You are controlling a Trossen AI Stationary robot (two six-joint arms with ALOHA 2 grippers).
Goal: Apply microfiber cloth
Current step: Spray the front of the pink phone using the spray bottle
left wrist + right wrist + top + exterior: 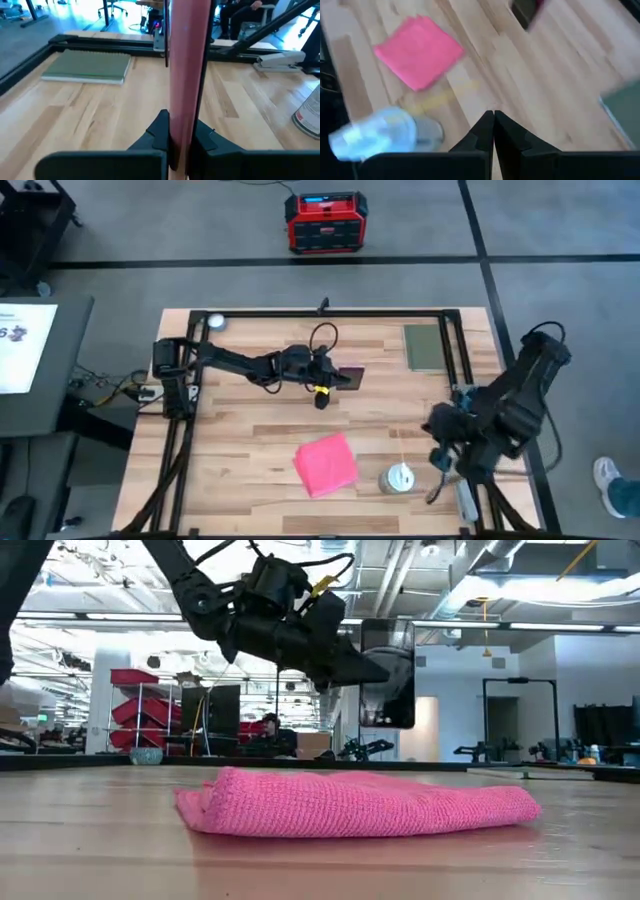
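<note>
Currently: one cloth (327,464), one phone (387,674), one pad (424,346).
Left gripper (181,140) clamps the raised phone; right gripper (493,131) is closed on nothing.

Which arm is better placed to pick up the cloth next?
The right. The left gripper is shut on the phone, held above the table. The right gripper is shut and empty, facing the microfiber cloth, which lies flat.

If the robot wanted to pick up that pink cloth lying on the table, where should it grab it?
Probably at the near corner of the microfiber cloth, coming straight down from above. It lies folded flat and slightly puffed on the table, so a pinch at a raised corner or folded edge gathers fabric. The right gripper, shut and empty, seems closest.
</note>
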